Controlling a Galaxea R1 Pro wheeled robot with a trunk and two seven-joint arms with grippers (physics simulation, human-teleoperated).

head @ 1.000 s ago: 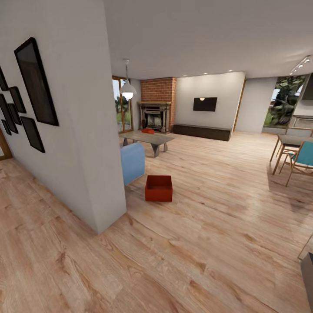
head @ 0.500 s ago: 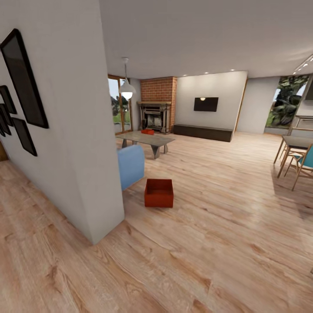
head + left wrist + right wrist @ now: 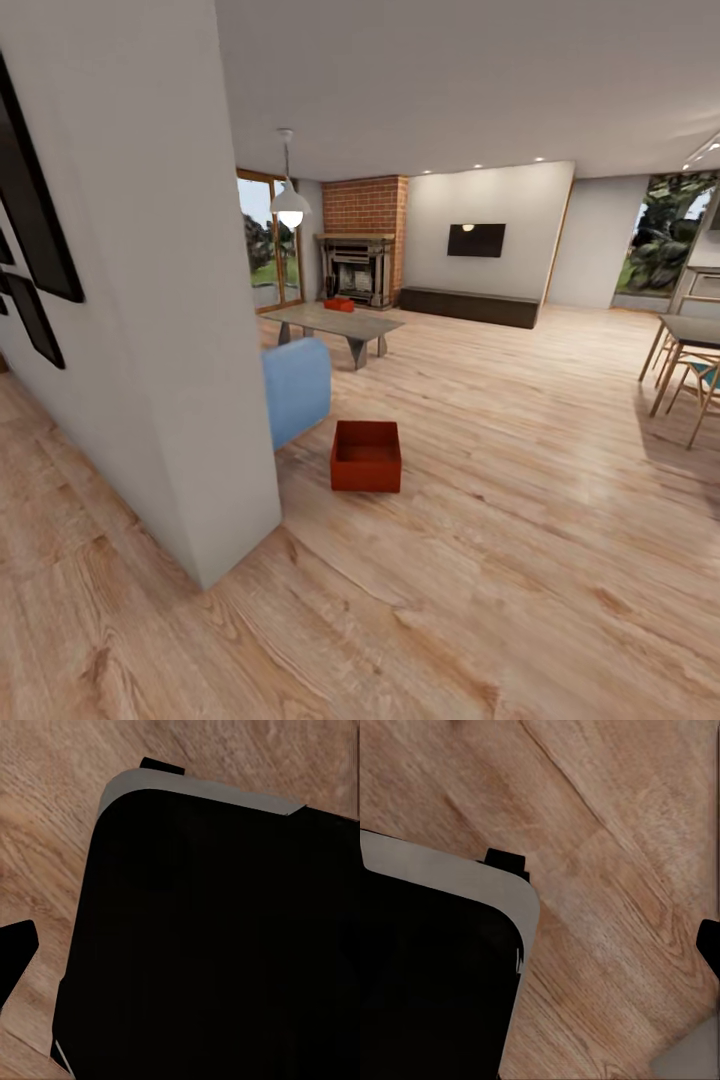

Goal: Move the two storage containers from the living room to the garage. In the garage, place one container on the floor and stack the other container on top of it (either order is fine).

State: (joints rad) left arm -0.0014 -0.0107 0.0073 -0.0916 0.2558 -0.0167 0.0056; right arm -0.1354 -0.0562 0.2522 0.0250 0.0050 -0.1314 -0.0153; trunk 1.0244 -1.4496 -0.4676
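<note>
Nothing is being carried yet: one storage container (image 3: 366, 457) is being seen at frame centre on the wood floor (image 3: 500, 560), a second red-orange bin (image 3: 339, 303) is sitting on the low grey table (image 3: 335, 322) further up, and finger state cannot be told.

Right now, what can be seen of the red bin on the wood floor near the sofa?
The red bin is a plain red-orange rectangular box with an open top and smooth straight walls, plastic by the look of it. It seems empty inside. It sits upright and level on the light wood floor, just beyond the white wall corner and close to the blue sofa, apart from both.
</note>
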